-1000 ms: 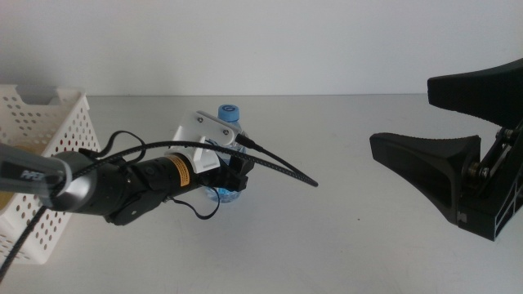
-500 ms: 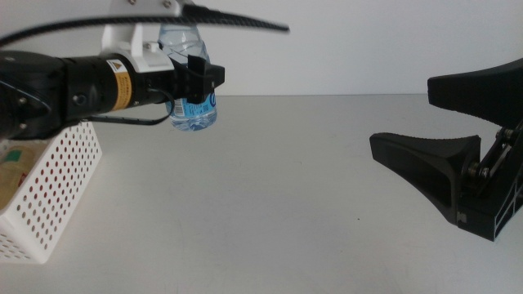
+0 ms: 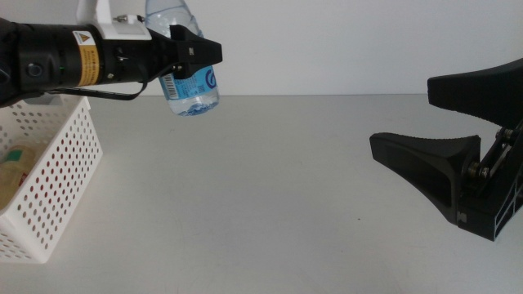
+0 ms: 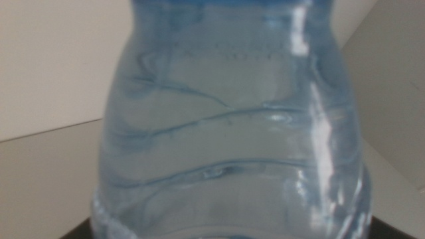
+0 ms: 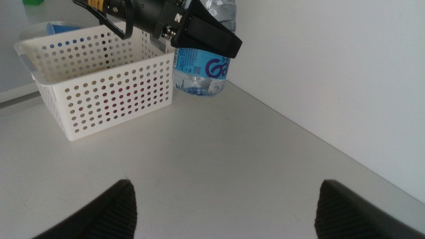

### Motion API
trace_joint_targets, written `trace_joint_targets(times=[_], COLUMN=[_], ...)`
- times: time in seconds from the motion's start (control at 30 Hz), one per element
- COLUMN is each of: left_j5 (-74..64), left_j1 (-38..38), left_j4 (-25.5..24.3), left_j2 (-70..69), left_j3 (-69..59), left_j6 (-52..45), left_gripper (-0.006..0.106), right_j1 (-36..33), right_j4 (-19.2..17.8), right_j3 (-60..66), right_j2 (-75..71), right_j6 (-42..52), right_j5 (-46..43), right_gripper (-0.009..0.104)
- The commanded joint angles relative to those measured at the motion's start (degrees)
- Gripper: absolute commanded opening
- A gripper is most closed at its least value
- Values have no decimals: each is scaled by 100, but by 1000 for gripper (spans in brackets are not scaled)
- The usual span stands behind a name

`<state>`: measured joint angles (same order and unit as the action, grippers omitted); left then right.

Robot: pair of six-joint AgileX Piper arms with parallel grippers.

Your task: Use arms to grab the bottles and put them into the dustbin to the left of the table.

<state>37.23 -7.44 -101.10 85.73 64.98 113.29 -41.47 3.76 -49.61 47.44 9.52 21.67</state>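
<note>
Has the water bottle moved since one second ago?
Yes. The water bottle, held in the left hand, went up off the table and left toward the dustbin.

Plain white wall (image 3: 343,41) behind.

Clear water bottle (image 3: 189,82) with blue label, held upright in the air above the pale tabletop (image 3: 245,188), just beside the white perforated dustbin (image 3: 49,175) at the tabletop's left; a yellow bottle (image 3: 12,163) lies inside the dustbin
</note>
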Motion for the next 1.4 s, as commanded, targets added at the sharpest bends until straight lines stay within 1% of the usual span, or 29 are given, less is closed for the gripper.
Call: trace_joint_targets(times=[0.0, 0.17, 0.2, 0.27, 0.37, 0.43, 0.47, 0.5, 0.53, 0.57, 0.63, 0.7, 0.73, 0.77, 0.8, 0.83, 0.87, 0.93, 1.13, 1.27, 1.37], left_j5=[-367, -1566, -1735, -2021, -2769, -3854, -4356, -4966, -5527, -5934, -6832, -7513, -7774, -7962, -8176, -8384, -8560, -9006, -10285, -10961, -11273], left_j1=[-383, -1274, -1389, -1584, -1917, -2212, -2330, -2446, -2495, -2492, -2283, -1910, -1672, -1467, -1210, -950, -738, -237, 987, 1607, 2028], left_j4=[-413, -413, -332, 233, 1736, 3079, 3643, 4410, 5395, 6130, 7886, 9192, 9809, 10238, 10716, 11090, 11348, 11566, 11486, 11480, 11458], left_j2=[-381, -496, -496, -496, -545, -605, -618, -618, -618, -618, -618, -618, -618, -618, -618, -608, -610, -556, -80, 365, 663], left_j3=[254, 254, 254, 247, 220, 199, 236, 326, 464, 606, 1011, 1339, 1490, 1630, 1752, 1860, 1940, 2110, 2676, 3119, 3439], left_j6=[-8, -767, -947, -1480, -3027, -4645, -5614, -6622, -7577, -8286, -9940, -11230, -11806, -12241, -12529, -12708, -12799, -12913, -13131, -13251, -13531], left_gripper=[2, 10, 11, 12, 12, 12, 11, 10, 9, 7, 2, -1, -2, -2, -2, -2, -2, -2, -2, -2, -2], right_j1=[-16, -16, -16, -16, -16, -16, -16, -16, -16, -16, -16, -16, -16, -16, -16, -16, -16, -16, -16, -16, -16], right_j4=[-47, -47, -47, -47, -47, -47, -46, -46, -46, -46, -46, -46, -46, -46, -46, -46, -46, -46, -46, -46, -46], right_j3=[-189, -189, -189, -189, -189, -189, -189, -189, -189, -189, -189, -189, -189, -189, -189, -189, -189, -189, -189, -189, -189], right_j2=[-34, -34, -34, -34, -34, -34, -29, -29, -29, -29, -29, -29, -29, -29, -29, -29, -29, -29, -29, -29, -29], right_j6=[46, 46, 46, 46, 46, 46, 46, 46, 46, 46, 46, 46, 46, 46, 46, 46, 46, 46, 46, 46, 46], right_j5=[-435, -446, -446, -446, -446, -446, -446, -446, -446, -446, -446, -446, -446, -446, -446, -446, -446, -446, -446, -446, -446], right_gripper=[87, 87, 87, 87, 87, 87, 87, 87, 87, 87, 87, 87, 87, 87, 87, 87, 87, 87, 87, 87, 87])
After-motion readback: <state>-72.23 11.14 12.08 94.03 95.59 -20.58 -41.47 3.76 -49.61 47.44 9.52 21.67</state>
